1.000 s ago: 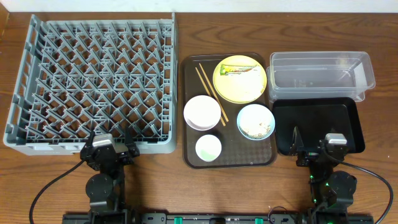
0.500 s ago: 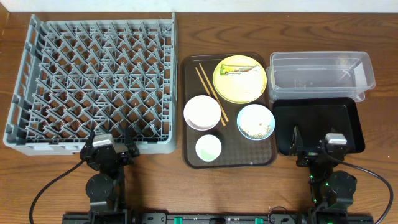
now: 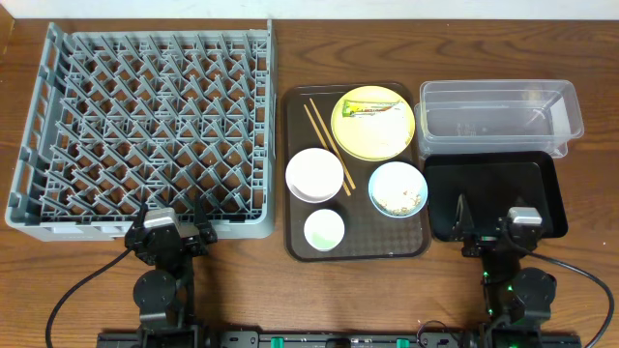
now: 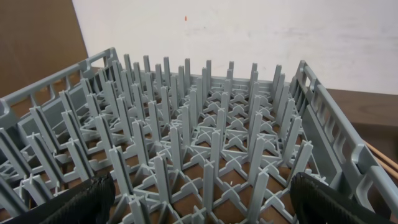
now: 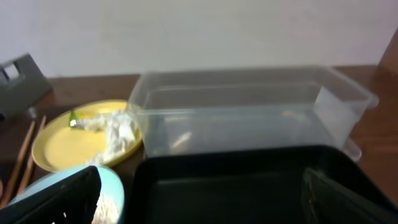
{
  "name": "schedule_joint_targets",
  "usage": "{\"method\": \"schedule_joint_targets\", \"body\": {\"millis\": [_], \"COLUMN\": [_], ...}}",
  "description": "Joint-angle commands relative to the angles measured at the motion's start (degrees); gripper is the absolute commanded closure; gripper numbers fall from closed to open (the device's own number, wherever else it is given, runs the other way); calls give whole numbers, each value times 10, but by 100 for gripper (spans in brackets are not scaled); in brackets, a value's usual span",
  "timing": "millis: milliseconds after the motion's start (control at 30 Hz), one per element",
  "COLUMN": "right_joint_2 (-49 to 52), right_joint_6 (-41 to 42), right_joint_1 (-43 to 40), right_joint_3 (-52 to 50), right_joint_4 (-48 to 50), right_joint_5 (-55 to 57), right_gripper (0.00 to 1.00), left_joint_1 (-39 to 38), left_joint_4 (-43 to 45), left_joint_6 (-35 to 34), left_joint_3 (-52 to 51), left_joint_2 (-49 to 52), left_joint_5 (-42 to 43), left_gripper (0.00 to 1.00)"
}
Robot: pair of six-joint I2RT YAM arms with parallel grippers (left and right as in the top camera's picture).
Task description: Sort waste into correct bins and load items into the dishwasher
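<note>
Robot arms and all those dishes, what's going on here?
Nothing is being handled yet. The left hand waits by the near edge of the grey dish rack, and the right hand by the near edge of the black tray; both are open and empty. The yellow plate with a wrapper and paper scraps, the white bowl, the light blue bowl with rice crumbs, the small cup and the chopsticks all sit on the brown tray. Nothing is in the rack, the clear tub or the black tray.

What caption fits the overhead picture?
Open left gripper and right gripper face dish rack, brown tray, clear tub, black tray.
</note>
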Motion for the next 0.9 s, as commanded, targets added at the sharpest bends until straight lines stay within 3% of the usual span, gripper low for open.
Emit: {"method": "schedule_joint_targets", "body": {"millis": [0,133,367,700,867], "right_joint_2": [0,0,46,335,499], "right_joint_6": [0,0,-23,-61,-61], "right_joint_1": [6,6,6,6,6], "right_joint_3": [-1,9,123,401,565], "right_joint_4": [51,136,142,138,87], "right_joint_5": [-40,-79,-81,-204,-294], "right_gripper": [1,1,1,1,1], "left_joint_1": [1,1,1,1,1], "left_joint_4": [-7,-7,-7,-7,-7], "left_joint_6": [8,8,8,8,8], "left_joint_3": [-20,-20,-20,-20,-20], "left_joint_2": [-4,-4,-4,-4,-4], "left_joint_5": [-1,-1,-1,-1,-1], "left_gripper": [9,9,9,9,9]}}
